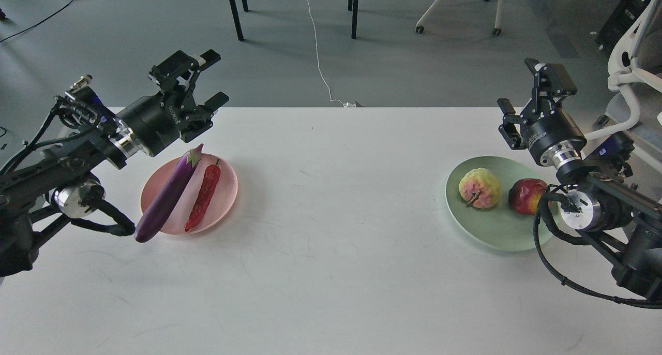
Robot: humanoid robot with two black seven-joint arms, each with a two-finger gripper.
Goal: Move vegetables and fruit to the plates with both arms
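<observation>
The purple eggplant (170, 192) lies slantwise on the pink plate (226, 188), its lower end hanging over the plate's front left rim. The red chili pepper (204, 195) lies beside it on the same plate. My left gripper (212, 80) is open and empty, raised above and behind the pink plate. The yellow-green fruit (480, 188) and the pomegranate (523, 195) sit on the mint green plate (496, 228); my right arm hides part of the pomegranate. My right gripper (522, 93) is open and empty, raised behind the green plate.
The white table (336, 215) spans the view, its far edge just behind both grippers. Beyond it are black table legs (234, 11), a white cable (316, 49) on the grey floor and a white chair (628, 70) at the right.
</observation>
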